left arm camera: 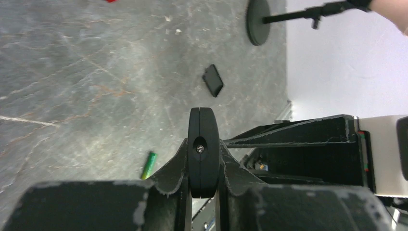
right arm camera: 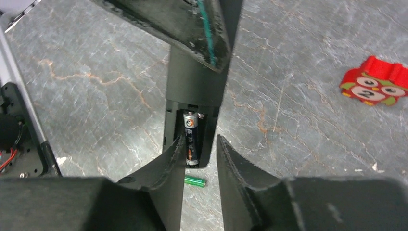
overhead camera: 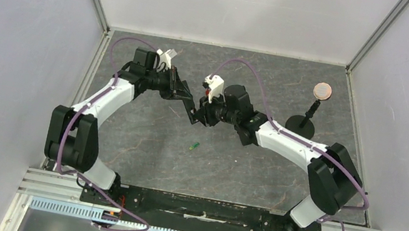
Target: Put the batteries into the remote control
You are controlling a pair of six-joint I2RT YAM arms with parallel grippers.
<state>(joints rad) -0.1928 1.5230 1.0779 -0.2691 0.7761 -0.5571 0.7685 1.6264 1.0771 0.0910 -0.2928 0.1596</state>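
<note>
Top external: left gripper point(overhead camera: 185, 94) and right gripper point(overhead camera: 205, 115) are meeting above the middle of the worktop point(overhead camera: 229, 177), a little toward its far edge. The remote control point(overhead camera: 192, 113) is hanging between them as a short dark bar, off the surface. The green battery point(overhead camera: 193, 146) is lying on the worktop just nearward of the grippers. A black stand point(overhead camera: 302, 125) with a tan disc is standing near the right edge.

Left wrist: the remote control point(left arm camera: 203, 130) is showing end-on. The left gripper's fingers point(left arm camera: 175, 166) are pinching it from both sides, pressed tight against it. The green battery point(left arm camera: 148, 165) is lying on the worktop below, apart from the remote. A small flat black piece point(left arm camera: 212, 80) is lying farther off, near the stand's round base point(left arm camera: 258, 21).

Right wrist: the remote's back is facing the camera with its compartment open. The dark battery point(right arm camera: 191, 139) is sitting inside, lengthwise along one side. The right gripper's fingers point(right arm camera: 240, 168) are standing partly spread on either side of the remote's open end, close against its edges; cannot tell whether they are pressing it. The green battery point(right arm camera: 194, 181) is lying on the worktop just past that end. A red owl-shaped block point(right arm camera: 375, 84) is lying well apart.
</note>
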